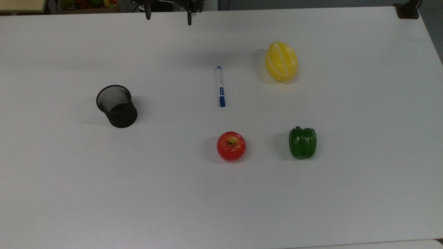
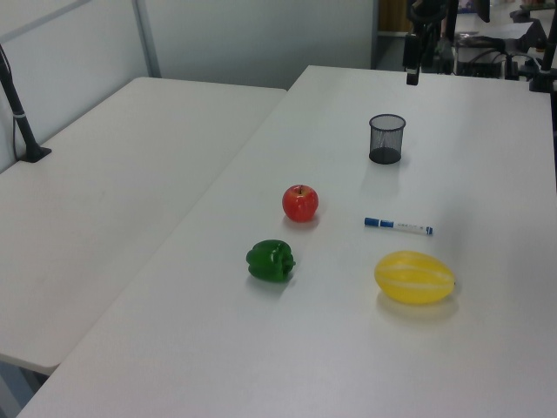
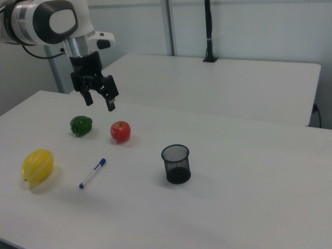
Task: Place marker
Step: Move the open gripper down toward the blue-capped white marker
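Note:
The marker [image 1: 220, 86], a slim white pen with a blue cap, lies flat on the white table [image 1: 69, 190] between the black mesh cup [image 1: 116, 105] and the yellow melon [image 1: 281, 61]. It also lies in the left view as the marker [image 2: 398, 226] and in the right view as the marker [image 3: 92, 173]. My gripper [image 3: 99, 100] hangs open and empty high above the table, well away from the marker. In the top view the gripper [image 1: 169, 18] is at the top edge.
A red apple [image 1: 231, 146] and a green pepper [image 1: 303, 142] sit nearer the top view's bottom. The mesh cup [image 3: 176, 163] stands upright. A second table [image 3: 218, 88] adjoins, with a black post [image 3: 208, 31] clamped to it.

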